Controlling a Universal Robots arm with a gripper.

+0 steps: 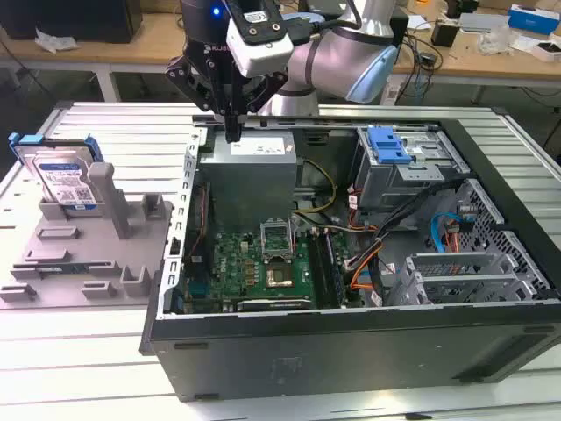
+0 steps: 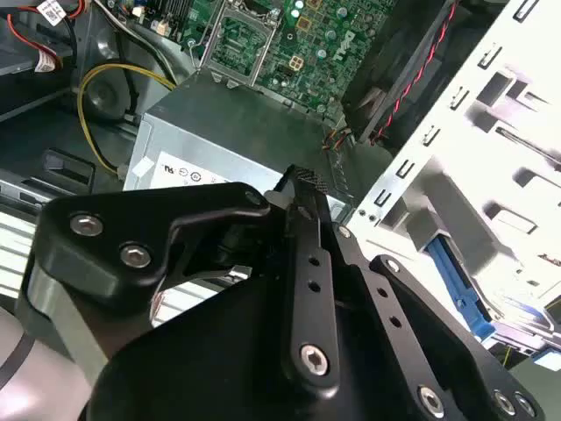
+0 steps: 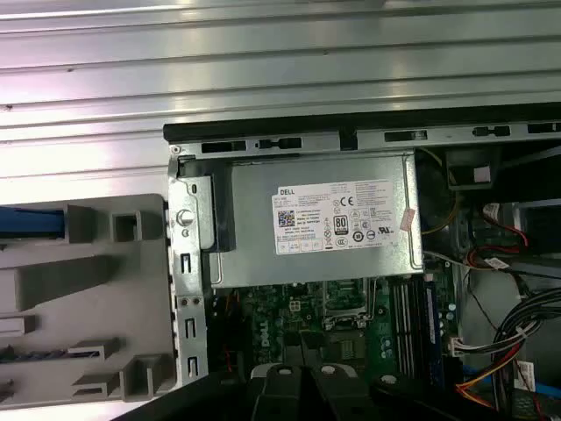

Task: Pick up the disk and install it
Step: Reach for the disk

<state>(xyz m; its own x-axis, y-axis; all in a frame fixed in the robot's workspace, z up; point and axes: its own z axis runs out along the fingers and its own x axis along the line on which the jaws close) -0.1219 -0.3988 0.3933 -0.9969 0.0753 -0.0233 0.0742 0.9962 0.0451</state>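
The disk (image 1: 63, 178), a silver drive with a white and blue label in a blue carrier frame, stands upright in a grey holder (image 1: 83, 250) at the exterior view's left, outside the computer case. Its blue frame edge (image 3: 31, 222) shows in the first wrist view. My gripper (image 1: 232, 132) hangs over the grey power supply box (image 1: 254, 167) at the case's back corner, well to the right of the disk. Its fingers (image 2: 302, 189) are pressed together with nothing between them. The black finger bases (image 3: 307, 381) show over the motherboard.
The open black computer case (image 1: 351, 338) lies on its side on the ribbed metal table (image 1: 88, 368). Inside are a green motherboard (image 1: 263, 263), cables, and a drive bay with a blue latch piece (image 1: 388, 145). A metal case wall (image 1: 180, 219) stands between disk and gripper.
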